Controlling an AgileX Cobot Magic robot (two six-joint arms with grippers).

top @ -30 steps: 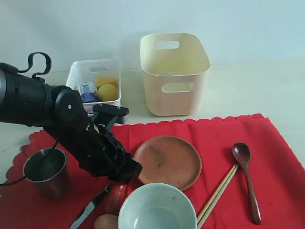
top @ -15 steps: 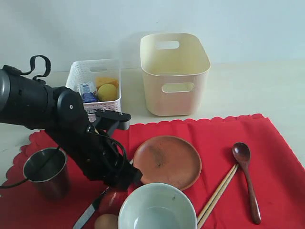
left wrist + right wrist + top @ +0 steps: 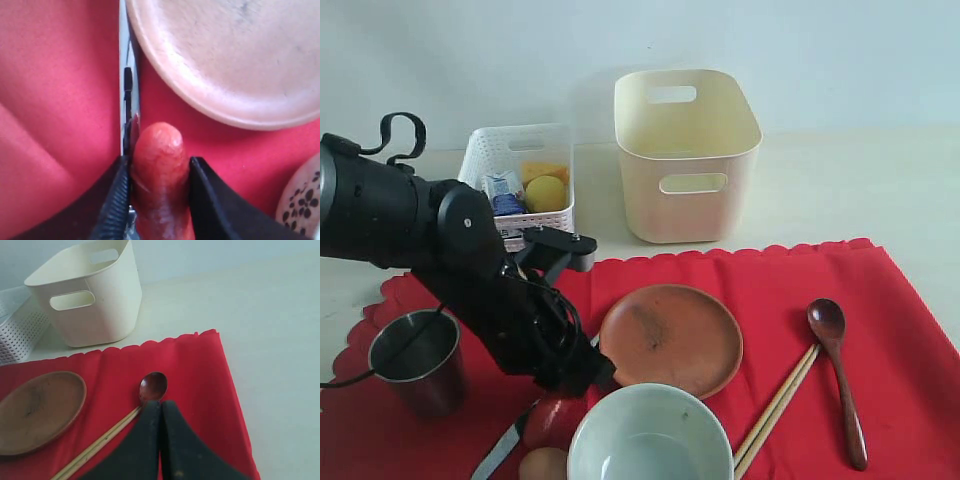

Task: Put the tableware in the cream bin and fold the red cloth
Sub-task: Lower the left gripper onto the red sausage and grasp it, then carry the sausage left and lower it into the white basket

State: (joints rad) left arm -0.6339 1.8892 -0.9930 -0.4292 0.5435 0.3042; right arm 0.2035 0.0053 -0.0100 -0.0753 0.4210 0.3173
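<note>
Currently the L gripper (image 3: 159, 162) is down on the red cloth (image 3: 800, 280), btwn the steel cup (image 3: 415, 358) and the brown plate (image 3: 670, 338). Its jaws are closed partway w/ both pads touching the sausage (image 3: 157, 145), so it has hold of that and not of any tableware. The knife (image 3: 124, 75) lies just beside the sausage, blade running past the plate's edge. The pale green bowl (image 3: 650, 435) sits at the near edge of the cloth, just in front of the plate, w/ an egg (image 3: 542, 466) beside it. The wooden spoon (image 3: 840, 375) and chopsticks (image 3: 775, 410) lie side by side on the cloth's right part, well apart from the L arm. The R gripper (image 3: 161, 407) is pressed fully together, nothing in it, raised well short of the spoon's bowl end and pointing toward it. The cream bin (image 3: 685, 150) stands upright off the cloth, behind it, next to the white lattice basket (image 3: 490, 150). The cloth lies spread flat, unfolded.
</note>
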